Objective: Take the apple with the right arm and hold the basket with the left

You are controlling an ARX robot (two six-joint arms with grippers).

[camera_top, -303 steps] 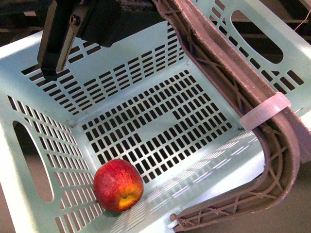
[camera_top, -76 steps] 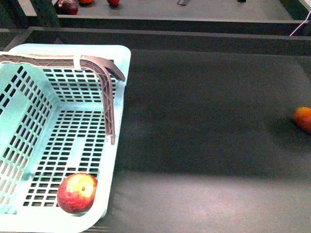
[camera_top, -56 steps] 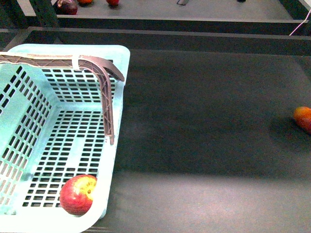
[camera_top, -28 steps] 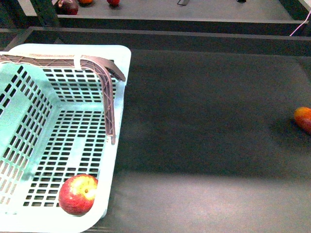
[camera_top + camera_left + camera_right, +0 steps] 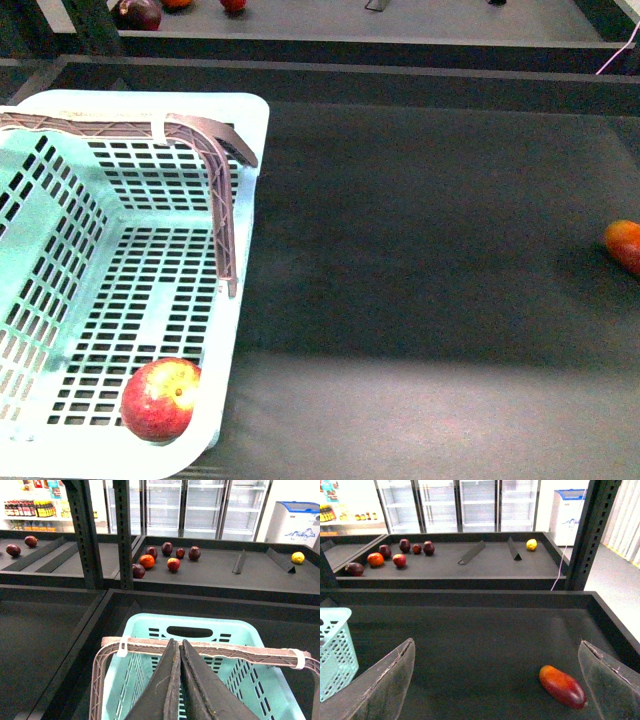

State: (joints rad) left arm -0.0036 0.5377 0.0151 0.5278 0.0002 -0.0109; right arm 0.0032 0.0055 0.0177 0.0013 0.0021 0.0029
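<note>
The basket looks like smooth pale-teal moulded plastic with slotted walls and floor, faintly shiny along its rim. Its brown handle is ribbed, matt plastic, dull and scuffed, bound with a translucent white plastic tie. The apple has a glossy, waxy red skin with a yellow patch. The bench is matt black, finely grained, catching a soft pale sheen toward its near edge. The oblong fruit is smooth and glossy. The left pincer has matt dark fingers; the right pincer carries translucent, scratched plastic pads.

Red-yellow apple in mint basket, near front corner
</note>
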